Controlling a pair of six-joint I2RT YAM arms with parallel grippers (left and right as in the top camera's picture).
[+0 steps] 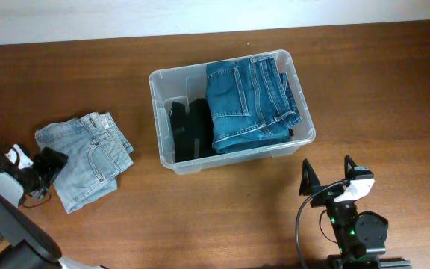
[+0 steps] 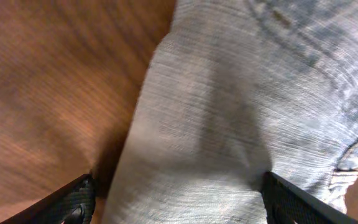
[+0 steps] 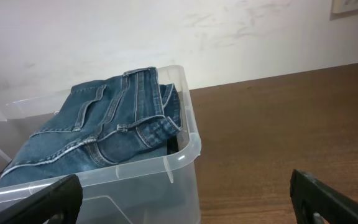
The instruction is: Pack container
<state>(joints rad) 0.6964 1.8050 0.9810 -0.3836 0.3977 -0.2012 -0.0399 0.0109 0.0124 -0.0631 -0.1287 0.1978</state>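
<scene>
The clear plastic container (image 1: pixel 160 142) stands mid-table, holding folded dark blue jeans (image 1: pixel 248 101) on its right side and a black garment (image 1: pixel 189 131) on its left. On the table at the left lies a folded light blue denim garment (image 1: pixel 88 157). My left gripper (image 1: pixel 47 166) is at its left edge. In the left wrist view the jaws are open and low over the pale denim (image 2: pixel 229 112), which fills most of the gap in the left gripper (image 2: pixel 179 205). My right gripper (image 1: pixel 327 178) stands open in front of the container, holding nothing. In the right wrist view the right gripper (image 3: pixel 182 202) faces the container's corner (image 3: pixel 188 152).
Bare wooden table (image 1: pixel 379 90) surrounds the container. A pale wall (image 3: pixel 166 37) runs behind the table's far edge. The right arm's base (image 1: pixel 357 232) sits at the near edge, and the left arm's body (image 1: pixel 6 224) fills the bottom left corner.
</scene>
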